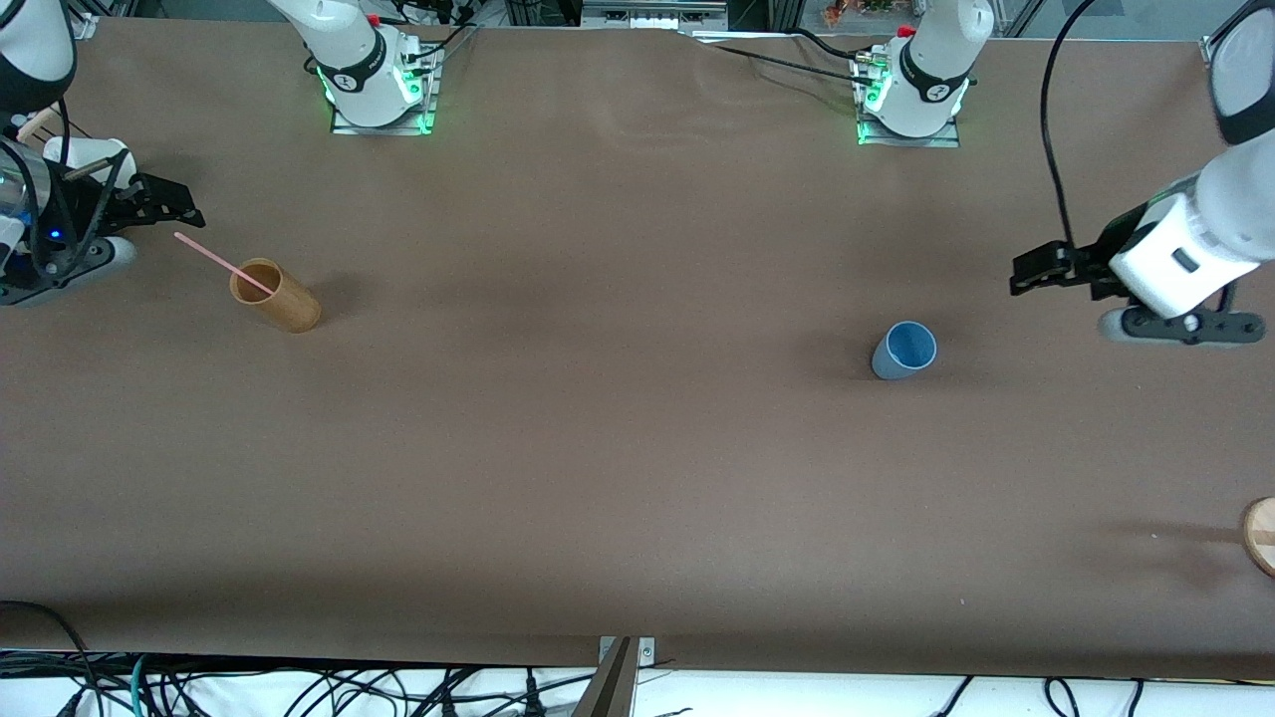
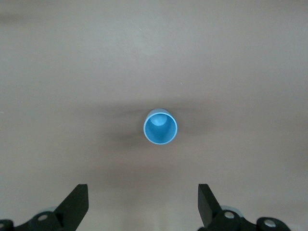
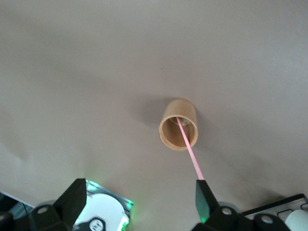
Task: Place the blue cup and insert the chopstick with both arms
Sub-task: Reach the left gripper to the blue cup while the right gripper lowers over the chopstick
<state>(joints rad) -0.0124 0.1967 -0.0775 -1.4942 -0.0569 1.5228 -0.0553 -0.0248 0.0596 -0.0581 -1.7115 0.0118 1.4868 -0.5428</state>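
The blue cup (image 1: 904,351) stands upright and empty on the brown table toward the left arm's end; it also shows in the left wrist view (image 2: 160,127). The pink chopstick (image 1: 214,257) leans in a tan bamboo cylinder (image 1: 276,295) toward the right arm's end, its top sticking out toward the right gripper. Both show in the right wrist view, chopstick (image 3: 188,149) and cylinder (image 3: 178,124). My left gripper (image 1: 1021,276) (image 2: 143,197) is open and empty, in the air beside the cup. My right gripper (image 1: 182,204) (image 3: 141,192) is open and empty, beside the cylinder.
A tan round wooden thing (image 1: 1261,536) sits at the table's left-arm end, nearer the front camera than the cup. The arm bases (image 1: 379,85) (image 1: 911,95) stand along the edge farthest from the front camera. A dark bracket (image 1: 613,682) sits at the edge nearest it.
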